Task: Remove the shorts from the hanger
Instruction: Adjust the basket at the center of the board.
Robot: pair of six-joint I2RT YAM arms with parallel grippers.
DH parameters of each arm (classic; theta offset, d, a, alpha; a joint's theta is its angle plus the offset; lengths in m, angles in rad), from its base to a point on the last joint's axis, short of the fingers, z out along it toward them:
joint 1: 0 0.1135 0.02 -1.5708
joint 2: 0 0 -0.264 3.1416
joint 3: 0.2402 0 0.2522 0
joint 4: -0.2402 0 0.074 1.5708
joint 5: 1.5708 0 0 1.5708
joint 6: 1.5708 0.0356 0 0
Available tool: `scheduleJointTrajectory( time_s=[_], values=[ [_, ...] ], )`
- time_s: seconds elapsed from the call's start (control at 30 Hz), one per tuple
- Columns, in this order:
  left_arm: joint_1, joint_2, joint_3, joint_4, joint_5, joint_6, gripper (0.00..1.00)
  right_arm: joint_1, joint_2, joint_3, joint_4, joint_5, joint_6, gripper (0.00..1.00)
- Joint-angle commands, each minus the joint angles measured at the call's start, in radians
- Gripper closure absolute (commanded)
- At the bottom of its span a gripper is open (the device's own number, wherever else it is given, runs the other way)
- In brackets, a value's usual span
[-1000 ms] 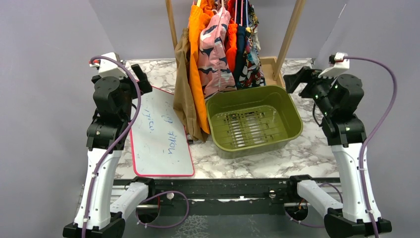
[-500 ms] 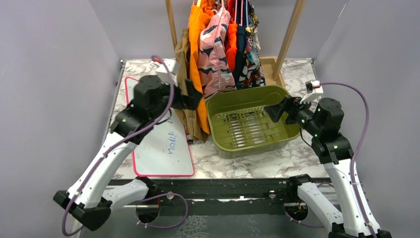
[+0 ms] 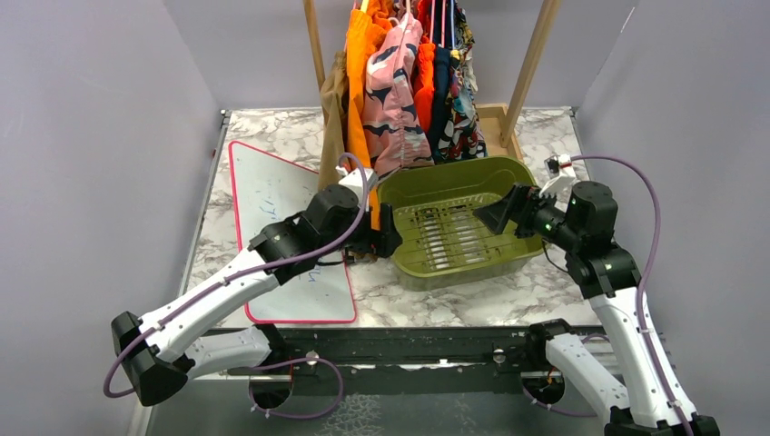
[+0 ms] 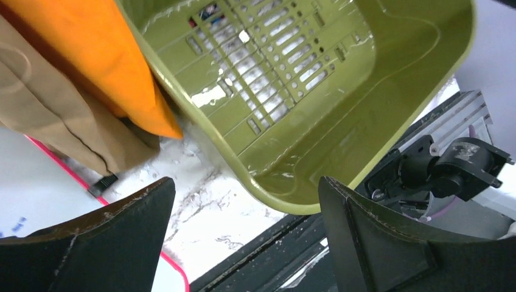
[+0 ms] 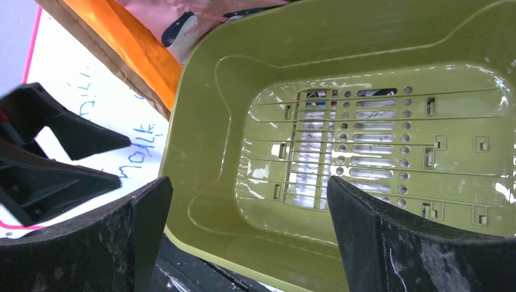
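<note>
Some blue scrawl [image 5: 139,153] — unreadable — on whiteboard [image 3: 263,173] beside hanging shorts [image 3: 395,100].

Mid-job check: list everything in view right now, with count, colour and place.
shorts: six pairs visible; tan-brown, bright orange, pink with dark blotches, red-orange, navy, multicolour print; hanging in a row at the far edge
rack posts: two, bare wood, either side of the shorts
basket: one, olive green, mid-table below the shorts, nothing inside
whiteboard: one, white with red border and blue writing, flat, left of the basket
table: one, grey-white marble
left gripper: black, open, holding nothing, at the basket's left near corner
right gripper: black, open, holding nothing, at the basket's right side
</note>
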Motion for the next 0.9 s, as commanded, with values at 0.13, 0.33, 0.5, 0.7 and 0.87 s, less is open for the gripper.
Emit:
scheduleJointTrajectory(
  time_s=[0.13,0.33,0.5,0.7,0.87],
  values=[
    [-0.021,0.042,-0.178,0.001,-0.116,-0.168,0.02,0.007,0.019,-0.032,-0.047,-0.023,0.033,0.01],
    [-0.017,0.135,-0.232,0.075,-0.135,-0.181,0.01,0.008,0.043,-0.056,-0.055,0.016,0.040,0.01],
    [-0.009,0.196,-0.242,0.093,-0.165,-0.196,0.01,0.009,0.075,-0.056,-0.074,0.024,0.036,0.01],
    [-0.008,0.033,-0.249,0.199,-0.100,-0.158,0.01,0.009,0.079,-0.066,-0.054,-0.061,-0.036,0.01],
    [-0.007,-0.086,-0.234,0.234,-0.059,-0.142,0.01,0.009,0.133,-0.057,-0.062,-0.029,-0.035,0.01]
  ],
)
